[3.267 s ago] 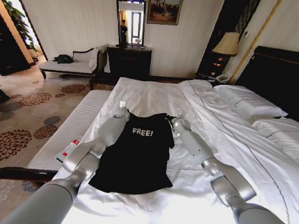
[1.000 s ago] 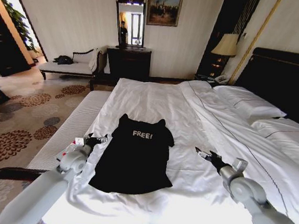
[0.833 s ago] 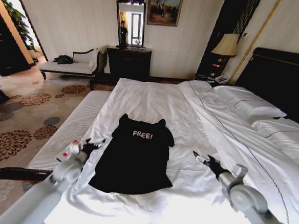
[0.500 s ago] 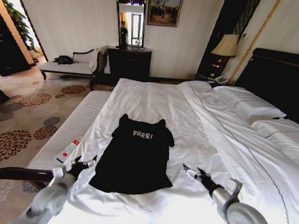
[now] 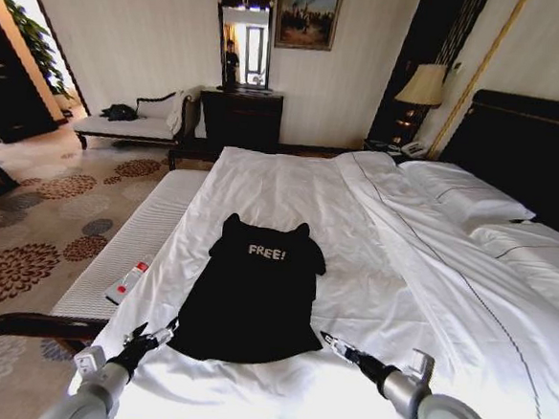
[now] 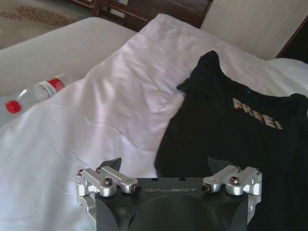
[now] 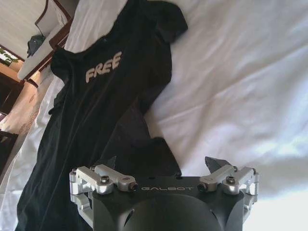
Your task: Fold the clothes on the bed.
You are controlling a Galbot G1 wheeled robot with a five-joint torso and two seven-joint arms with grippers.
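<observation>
Where T-shirt (image 5: 251, 294) lies flat, left gripper (image 5: 153, 335), right gripper (image 5: 336, 344), both open

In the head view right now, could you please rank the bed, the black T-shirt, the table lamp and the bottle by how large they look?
Largest to smallest:
1. bed
2. black T-shirt
3. table lamp
4. bottle

The lamp stands much farther from the camera than the bottle, so that last pair only holds for apparent size.
</observation>
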